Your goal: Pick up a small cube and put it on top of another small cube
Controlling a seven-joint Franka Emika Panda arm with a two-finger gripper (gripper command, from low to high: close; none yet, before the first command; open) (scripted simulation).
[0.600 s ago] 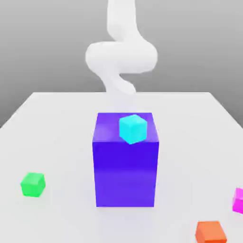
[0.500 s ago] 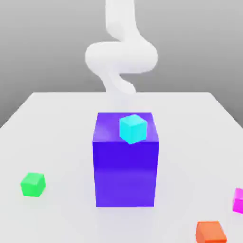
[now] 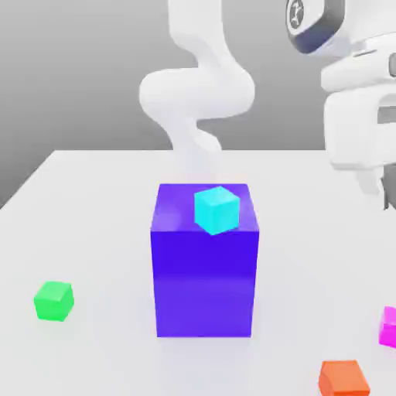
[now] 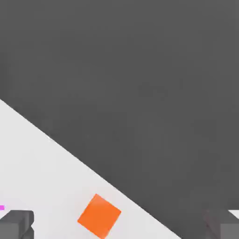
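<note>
Small cube (image 3: 389, 326), magenta, sits on the table (image 3: 93, 232) at the exterior view's right edge, near the orange cube (image 3: 343, 378). I judge it light, rigid, glossy; I would grip two opposite flat sides. My gripper (image 4: 119, 224) is released, empty.

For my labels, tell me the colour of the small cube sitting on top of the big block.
Cyan cube, clearest in the exterior view.

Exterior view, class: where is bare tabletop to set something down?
Free: the stretch between the small green cube and the big blue-violet block, and behind that block. Crowded: the right front corner, with the magenta cube and orange cube.
</note>
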